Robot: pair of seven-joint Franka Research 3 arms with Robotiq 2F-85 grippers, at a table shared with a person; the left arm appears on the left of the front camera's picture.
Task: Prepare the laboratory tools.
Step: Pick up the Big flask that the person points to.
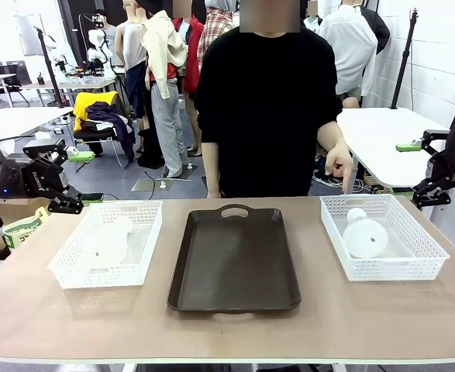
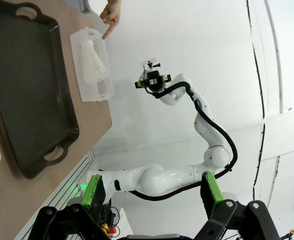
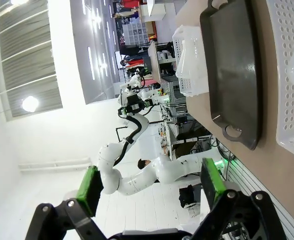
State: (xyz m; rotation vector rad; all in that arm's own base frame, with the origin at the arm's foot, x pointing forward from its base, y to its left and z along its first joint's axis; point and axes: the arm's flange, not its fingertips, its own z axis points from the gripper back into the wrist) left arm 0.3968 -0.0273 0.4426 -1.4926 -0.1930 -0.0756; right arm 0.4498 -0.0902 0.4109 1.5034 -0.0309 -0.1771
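Two translucent white flasks lie on their sides, one in each white mesh basket. The left flask (image 1: 107, 242) (image 3: 191, 56) is in the left basket (image 1: 72, 260). In the right basket (image 1: 425, 248) lies the right flask (image 1: 364, 234) (image 2: 92, 62). A person's hand (image 1: 339, 163) (image 2: 111, 16) points down at the right basket. My left gripper (image 1: 72, 180) (image 2: 152, 195) hangs open off the table's left end, with nothing between its fingers. Off the right end, my right gripper (image 1: 413, 173) (image 3: 151, 186) is open and empty too.
A dark brown tray (image 1: 235, 260) (image 2: 31, 90) (image 3: 234, 65) with handles lies bare between the baskets. The person in black stands at the far edge, behind the tray. Bare tabletop runs along the near edge.
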